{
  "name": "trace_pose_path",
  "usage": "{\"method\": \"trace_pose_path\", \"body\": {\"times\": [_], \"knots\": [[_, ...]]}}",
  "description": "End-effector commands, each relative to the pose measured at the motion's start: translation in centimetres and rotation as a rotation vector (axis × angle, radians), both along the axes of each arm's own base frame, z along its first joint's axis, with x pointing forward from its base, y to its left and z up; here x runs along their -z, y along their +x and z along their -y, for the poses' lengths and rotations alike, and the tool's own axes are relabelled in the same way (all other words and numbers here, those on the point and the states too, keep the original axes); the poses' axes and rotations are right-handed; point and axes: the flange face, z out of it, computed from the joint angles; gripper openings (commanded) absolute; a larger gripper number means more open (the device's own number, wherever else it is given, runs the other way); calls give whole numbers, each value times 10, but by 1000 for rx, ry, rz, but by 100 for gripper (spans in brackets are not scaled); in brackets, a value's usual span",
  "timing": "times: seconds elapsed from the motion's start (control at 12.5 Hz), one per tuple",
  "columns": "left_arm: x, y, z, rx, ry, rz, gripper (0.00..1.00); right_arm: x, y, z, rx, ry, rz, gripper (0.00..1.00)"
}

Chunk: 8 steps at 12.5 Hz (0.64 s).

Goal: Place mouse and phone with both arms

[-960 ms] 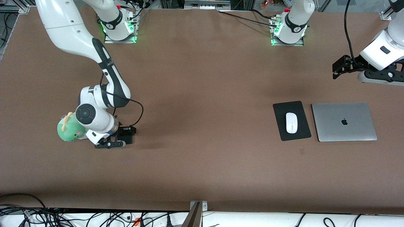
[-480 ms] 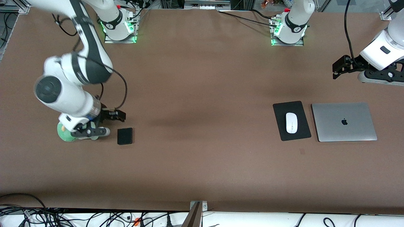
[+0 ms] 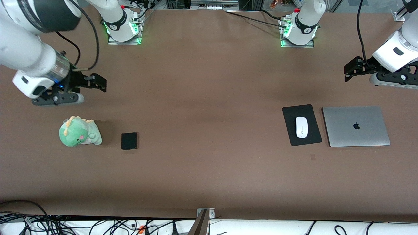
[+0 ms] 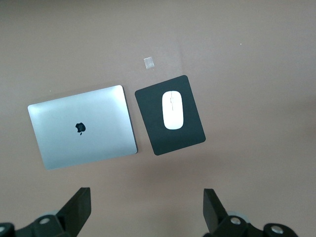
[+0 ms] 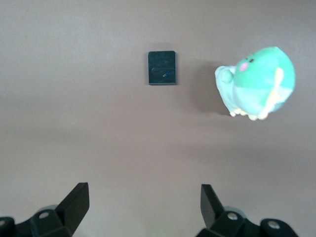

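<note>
The white mouse [image 3: 301, 127] lies on a black mouse pad [image 3: 289, 130] toward the left arm's end of the table; it also shows in the left wrist view [image 4: 172, 110]. The black phone [image 3: 129, 140] lies flat on the table beside a green plush toy [image 3: 79, 132], toward the right arm's end; it also shows in the right wrist view [image 5: 162, 67]. My right gripper [image 3: 97, 82] is open and empty, up in the air over bare table. My left gripper [image 3: 352, 69] is open and empty, raised over the table near the laptop's end, waiting.
A closed silver laptop [image 3: 356, 126] lies beside the mouse pad, also in the left wrist view [image 4: 83, 126]. The green plush toy shows in the right wrist view [image 5: 256, 83]. A small tape mark [image 3: 312, 157] is nearer the front camera than the pad.
My right gripper has let go of the phone, risen and drawn back toward its base, uncovering the plush toy. The phone stays on the table. The left arm has not moved.
</note>
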Motion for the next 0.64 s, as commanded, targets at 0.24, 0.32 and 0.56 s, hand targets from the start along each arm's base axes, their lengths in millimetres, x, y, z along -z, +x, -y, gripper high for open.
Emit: {"method": "trace_pose_path", "body": {"times": [0.24,0.32,0.56], "knots": [[-4,3,-3,33,6,3,100,-16,-19,35,-2,8,-8,100],[-5,3,-3,33,6,5,100,-18,-17,34,-3,9,-1,100],[-5,3,-2,33,8,5,100,-24,-15,34,-6,11,13,100]]}}
